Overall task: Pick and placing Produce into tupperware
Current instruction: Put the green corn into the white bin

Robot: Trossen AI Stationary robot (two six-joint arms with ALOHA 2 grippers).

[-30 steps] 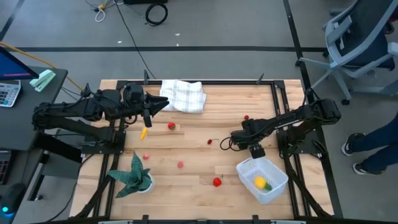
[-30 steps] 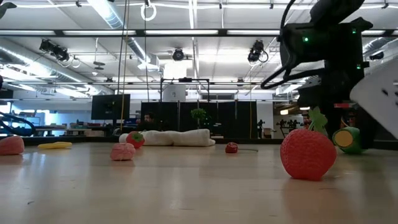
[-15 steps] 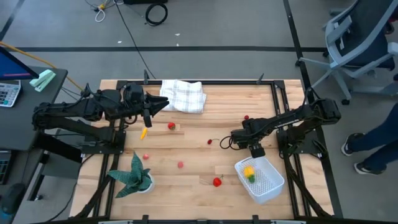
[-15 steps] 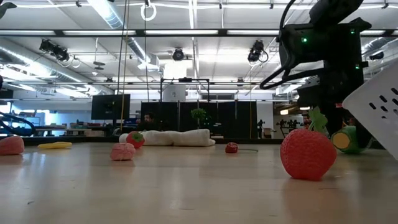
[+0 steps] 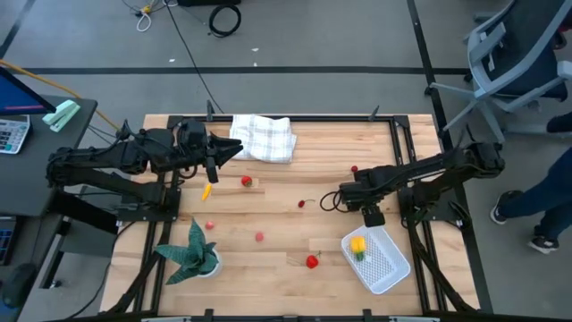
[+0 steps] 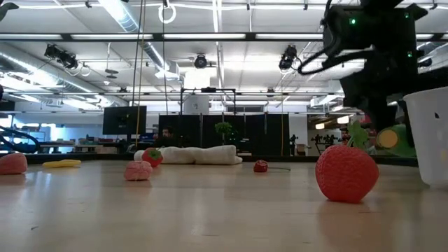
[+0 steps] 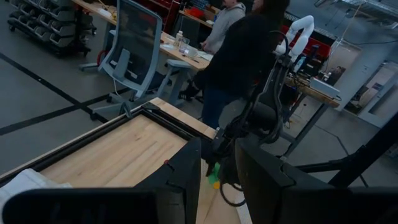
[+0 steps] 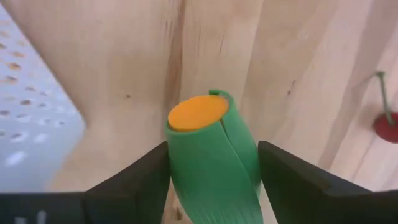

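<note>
My right gripper (image 5: 343, 198) is shut on a green toy piece with an orange end (image 8: 208, 155), just left of the tupperware's far corner. The white tupperware (image 5: 376, 260) stands flat near the table's right near corner (image 6: 428, 133) and holds a yellow-and-green piece (image 5: 357, 248). Loose produce lies on the wood: a strawberry (image 5: 312, 261) (image 6: 346, 171), pink pieces (image 5: 259, 237) (image 5: 208, 224), a cherry (image 5: 301, 204), a tomato (image 5: 247, 181) and a yellow piece (image 5: 206, 190). My left gripper (image 5: 229, 150) hovers open beside the checked cloth, touching nothing. My right gripper pinches the green piece by its green sides (image 8: 180, 165) between the two fingers (image 8: 134, 183). It points almost straight down, its arm reaching in from the table's right. The orange end (image 8: 198, 112) is visible from the wrist. In the low view the piece (image 6: 389, 138) hangs clear above the table.
A white checked cloth (image 5: 264, 137) lies at the far edge and a potted plant (image 5: 192, 252) at the near left. A small red piece (image 5: 355, 168) sits far of my right arm. A person (image 5: 536, 210) and an office chair stand beyond the right edge.
The tupperware was tipped up and has dropped flat onto the table. The yellow-and-green piece in it has slid toward its far left corner. My right gripper has risen and drawn slightly toward the table's right, carrying the green piece.
</note>
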